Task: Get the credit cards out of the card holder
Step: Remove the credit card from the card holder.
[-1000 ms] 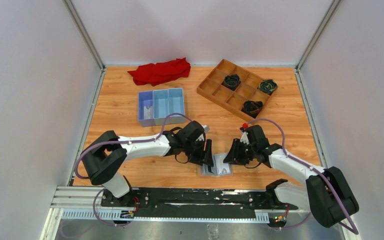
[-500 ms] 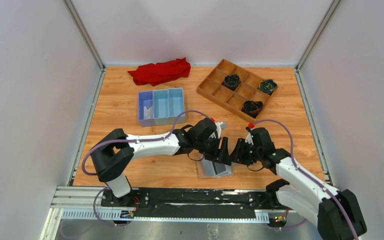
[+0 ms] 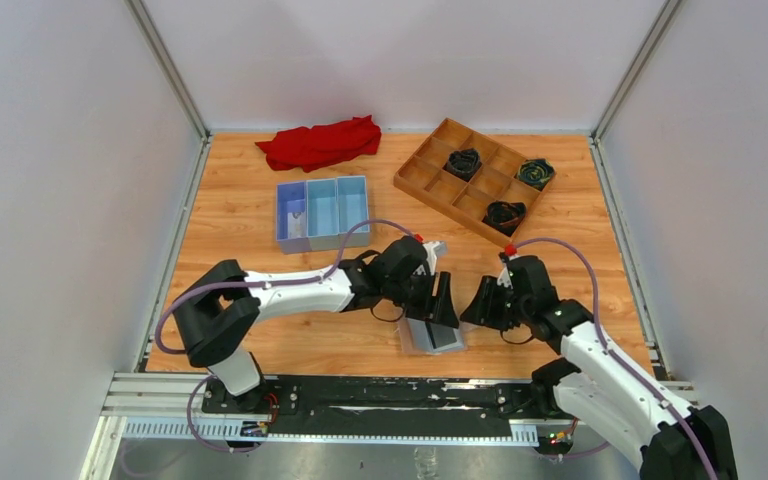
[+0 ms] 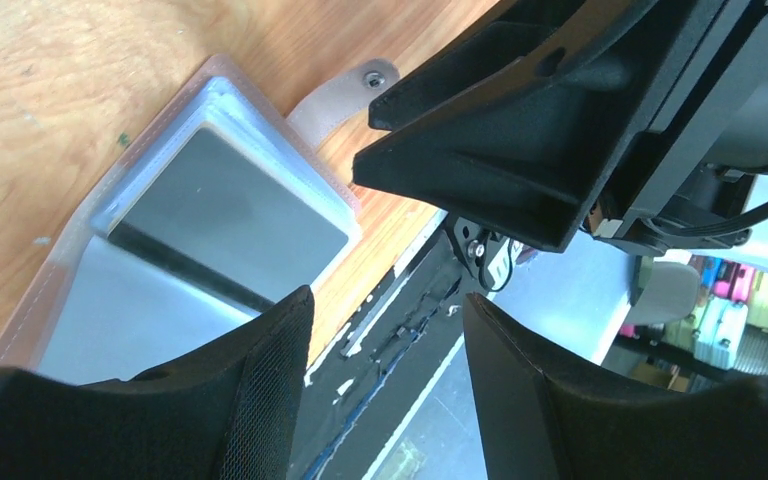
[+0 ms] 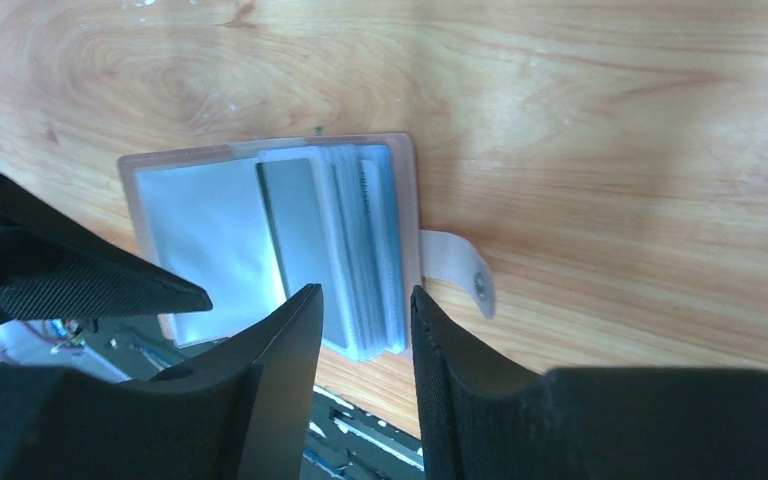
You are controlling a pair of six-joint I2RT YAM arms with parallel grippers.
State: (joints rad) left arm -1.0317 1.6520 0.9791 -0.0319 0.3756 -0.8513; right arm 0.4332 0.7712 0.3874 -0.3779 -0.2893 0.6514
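You had the card holder (image 3: 432, 335) lying open and flat on the wooden table (image 3: 260, 330), close to the near edge, just beyond the black base rail (image 3: 360, 392); its clear-rimmed inner panels faced up and its snap tab (image 5: 455, 265) stuck out flat on the wood on one side. The credit cards (image 5: 360, 235) were still inside it, fanned in a pale stack on the tab side, with a dark grey card (image 5: 290, 225) on the inner side of the stack, by the fold; the other panel showed only a pale grey sheen.

Your left gripper (image 3: 442, 300) hung over the far edge of the holder with its fingers spread well apart and nothing between them (whether a fingertip touched the plastic, I could not tell); your right gripper (image 3: 482, 305) sat just beside it, to the holder's right and tilted towards it, with its fingers also parted and gripping nothing, and the card stack showed through the gap.

Faint print on one pale card's edge was too blurred to read.

Farther back stood a blue tray (image 3: 323, 212), a wooden grid tray (image 3: 440, 170) and a crumpled red cloth (image 3: 320, 142), all well apart from the holder.
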